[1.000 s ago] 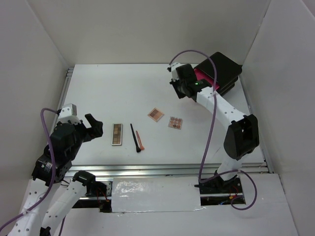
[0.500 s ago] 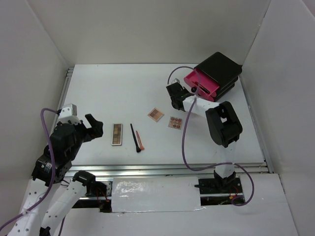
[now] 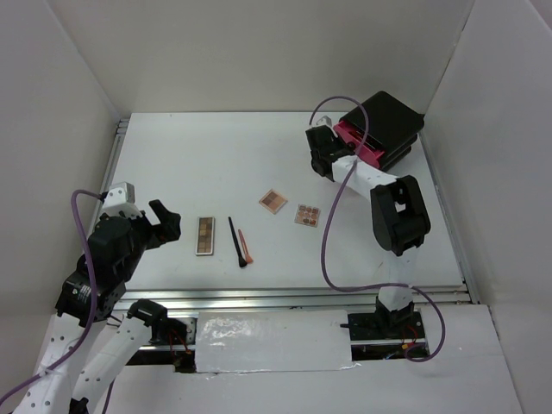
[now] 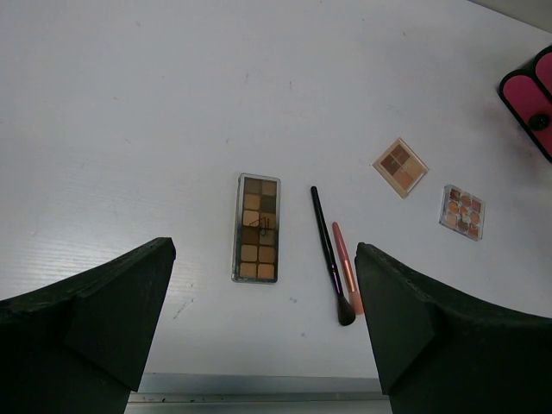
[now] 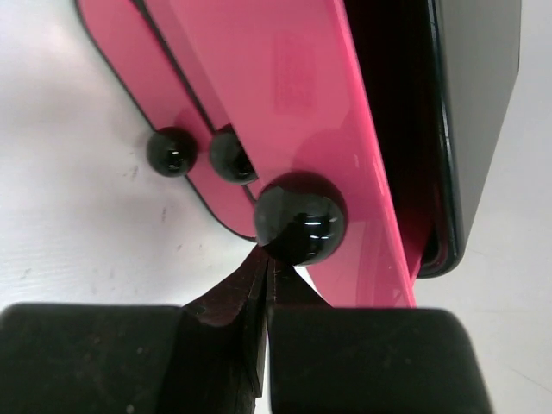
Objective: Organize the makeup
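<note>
Right end effector (image 5: 263,259) is pinched fully shut and holds nothing. Its tips sit right up against the black knob (image 5: 299,217) of a pink drawer (image 5: 285,86), so my guess is it's nudging rather than pulling.

Left end effector (image 4: 263,250) hangs wide open. The brown palette (image 4: 257,228), black brush (image 4: 328,254) and orange pencil (image 4: 345,267) lie on the desk (image 4: 129,103) directly below it, and the two square palettes (image 4: 400,166) are beyond to its right. It's probably waiting on the drawer.

Versus half a second ago, less pink shows, so the drawer looks pushed back in. The makeup hasn't budged.
</note>
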Robot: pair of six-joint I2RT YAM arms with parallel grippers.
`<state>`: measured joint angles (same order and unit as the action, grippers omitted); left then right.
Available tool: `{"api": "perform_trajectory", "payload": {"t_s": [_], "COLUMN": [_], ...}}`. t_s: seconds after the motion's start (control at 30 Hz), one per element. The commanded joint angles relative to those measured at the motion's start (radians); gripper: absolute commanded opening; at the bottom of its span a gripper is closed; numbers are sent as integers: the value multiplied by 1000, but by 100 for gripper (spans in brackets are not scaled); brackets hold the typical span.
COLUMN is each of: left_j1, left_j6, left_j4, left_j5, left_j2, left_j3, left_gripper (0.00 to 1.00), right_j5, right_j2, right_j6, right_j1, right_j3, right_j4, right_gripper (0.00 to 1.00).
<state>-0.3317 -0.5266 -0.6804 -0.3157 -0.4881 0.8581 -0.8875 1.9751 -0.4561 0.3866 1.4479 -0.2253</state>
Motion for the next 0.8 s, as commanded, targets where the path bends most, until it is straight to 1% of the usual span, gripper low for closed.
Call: {"api": "perform_trajectory", "payload": {"t_s": [0.0, 0.13, 0.4, 0.5, 0.57, 0.67, 0.77], "left_j1": [-4, -4, -4, -4, -4, -4, -4], "left_j6": [11, 13, 11, 13, 13, 13, 13], "left_j4": [35, 35, 33, 35, 33, 33, 35], "left_j5": [10, 17, 15, 15, 18, 18, 18], "left_j2": [-6, -15, -27, -33, -40, -44, -43], "left_j3": [2, 4, 4, 4, 4, 6, 4], "left_gripper": [99, 99, 99, 99, 100, 100, 99], "right_j5": [-28, -19, -45, -47, -67, -142, -139], "right_j2": [-32, -35, -19, -12, -2, 8, 1], "right_j6": [-7, 10, -12, -7, -16, -42, -32], "right_j1": [-28, -67, -83, -84, -84, -94, -97], "right_j3": [49, 68, 42, 45, 48, 58, 63], "right_j4": [37, 35, 99, 99, 121, 168, 170], "right_gripper": [0, 0, 0, 0, 0, 0, 0]}}
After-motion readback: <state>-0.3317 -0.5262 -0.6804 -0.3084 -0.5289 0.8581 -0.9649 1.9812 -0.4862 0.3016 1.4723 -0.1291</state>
